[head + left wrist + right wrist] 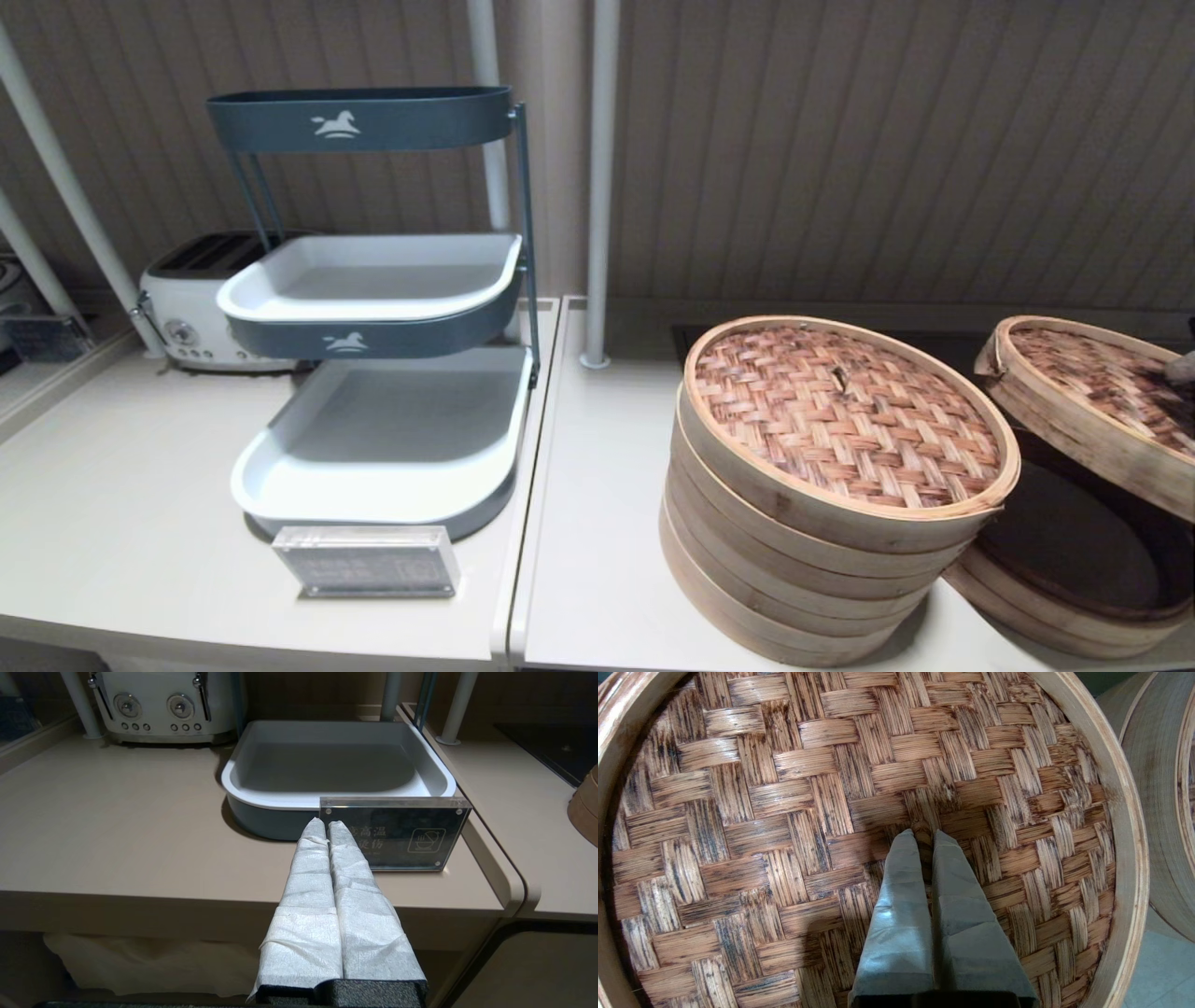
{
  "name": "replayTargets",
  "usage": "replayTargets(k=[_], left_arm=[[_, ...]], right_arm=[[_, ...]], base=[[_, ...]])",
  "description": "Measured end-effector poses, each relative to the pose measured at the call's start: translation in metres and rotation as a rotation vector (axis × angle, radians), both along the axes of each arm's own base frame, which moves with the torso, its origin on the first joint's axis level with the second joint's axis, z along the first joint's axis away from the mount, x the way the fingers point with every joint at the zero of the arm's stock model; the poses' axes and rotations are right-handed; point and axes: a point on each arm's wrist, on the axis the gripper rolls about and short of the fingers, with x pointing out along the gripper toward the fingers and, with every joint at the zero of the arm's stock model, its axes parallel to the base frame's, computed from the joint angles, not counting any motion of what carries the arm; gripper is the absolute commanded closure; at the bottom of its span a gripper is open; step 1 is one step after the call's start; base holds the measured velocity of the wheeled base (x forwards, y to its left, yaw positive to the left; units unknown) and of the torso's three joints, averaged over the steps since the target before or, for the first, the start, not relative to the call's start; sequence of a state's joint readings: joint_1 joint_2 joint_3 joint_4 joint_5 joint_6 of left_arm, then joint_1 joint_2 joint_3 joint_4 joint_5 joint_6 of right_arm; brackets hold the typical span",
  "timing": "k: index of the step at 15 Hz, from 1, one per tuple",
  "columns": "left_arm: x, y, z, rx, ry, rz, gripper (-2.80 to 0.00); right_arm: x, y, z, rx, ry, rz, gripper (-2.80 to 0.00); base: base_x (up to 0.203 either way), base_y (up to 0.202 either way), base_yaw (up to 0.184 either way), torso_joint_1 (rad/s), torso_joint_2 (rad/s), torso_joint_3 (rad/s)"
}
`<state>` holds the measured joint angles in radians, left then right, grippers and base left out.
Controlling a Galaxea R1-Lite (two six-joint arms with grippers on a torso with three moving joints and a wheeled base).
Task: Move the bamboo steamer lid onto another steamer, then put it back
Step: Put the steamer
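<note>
On the pale counter point(597, 579), at about 4 o'clock in the head view, stands the tall steamer point(803, 569), a stack of pale bamboo rings with its own woven lid point(845, 415) on top. That lid has only a tiny stub in the middle.

Over at 3 o'clock, at the far right edge, is the bamboo steamer lid point(1092, 411). It is tilted, with its left side higher, and it hangs over the low steamer point(1074, 579), whose dark inside shows underneath. The two do not look shut together.

Much of the left side is taken up by a grey rack of trays point(373, 373), at 9 o'clock, with a white toaster point(187, 308) behind it and a small clear sign point(369, 560) in front.

Now the hands. The right gripper point(923, 837) is the one on the job. Its two fingers are pinched tight on the small dark loop handle point(922, 828) in the middle of the lid, so it is gripping the lid. The left gripper point(326, 826) is squeezed closed on nothing, low in front of the counter edge, far from both steamers.

The big thing for the next move: the tall steamer lies to the left of the held lid, toward 9 o'clock from it, and just beside it. I think the lid must go up high enough to clear that tall rim, then slide left. It also looks tippy, since only the little loop is held.
</note>
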<state>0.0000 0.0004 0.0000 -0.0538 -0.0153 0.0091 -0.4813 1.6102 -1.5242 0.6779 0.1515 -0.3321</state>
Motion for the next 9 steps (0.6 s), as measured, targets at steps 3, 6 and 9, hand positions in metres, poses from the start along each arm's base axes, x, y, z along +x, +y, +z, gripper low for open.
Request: replayTargets(k=[3, 6, 9], left_arm=[[0.000, 0.000, 0.000, 0.000, 0.000, 0.000, 0.00], [0.000, 0.000, 0.000, 0.000, 0.000, 0.000, 0.00], [0.000, 0.000, 0.000, 0.000, 0.000, 0.000, 0.00]], right_arm=[[-0.002, -0.005, -0.002, 0.003, 0.005, -0.018, 0.00], [-0.003, -0.010, -0.004, 0.006, 0.013, -0.034, 0.00], [-0.002, -0.012, -0.007, 0.007, 0.014, -0.039, 0.00]], base=[[0.000, 0.000, 0.000, 0.000, 0.00, 0.000], [0.000, 0.000, 0.000, 0.000, 0.00, 0.000], [0.000, 0.000, 0.000, 0.000, 0.00, 0.000]])
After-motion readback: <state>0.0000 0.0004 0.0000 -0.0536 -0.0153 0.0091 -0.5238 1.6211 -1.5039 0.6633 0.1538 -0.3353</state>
